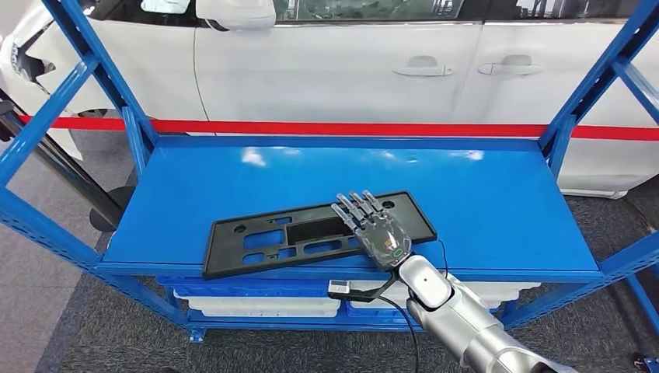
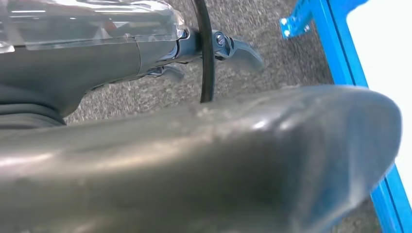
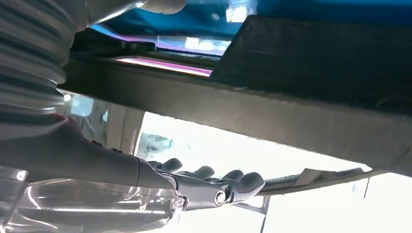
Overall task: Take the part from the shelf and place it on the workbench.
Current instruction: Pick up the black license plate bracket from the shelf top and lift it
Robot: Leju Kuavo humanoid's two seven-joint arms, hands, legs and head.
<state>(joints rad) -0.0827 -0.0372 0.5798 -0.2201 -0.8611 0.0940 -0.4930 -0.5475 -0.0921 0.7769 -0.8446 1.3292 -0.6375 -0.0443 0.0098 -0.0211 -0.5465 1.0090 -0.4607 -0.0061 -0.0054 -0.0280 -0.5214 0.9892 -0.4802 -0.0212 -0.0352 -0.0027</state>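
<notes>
A flat black plastic part, long and rectangular with several cut-out slots, lies on the top deck of a blue metal shelf. The part sits toward the front edge of the deck, angled slightly, with its near long edge at or just over the deck's front lip. The right hand rests over the right portion of the part, back of the hand facing up, fingers extended forward, slightly spread and lying flat across the part's upper surface. In the right wrist view the same part appears as a dark slab close above the right hand, whose fingers lie side by side with slightly bent tips; whether the thumb is hooked under the part's edge cannot be determined, so a firm hold cannot be confirmed. The silver right arm enters from the lower right, with a black cable running along the wrist. The left hand hangs over grey carpet floor beside a blue shelf post; the fingers seen there are curled in slightly with nothing in them. White bins sit on the lower shelf level. Behind the shelf stands a white car, with a red band running across in front of it.
</notes>
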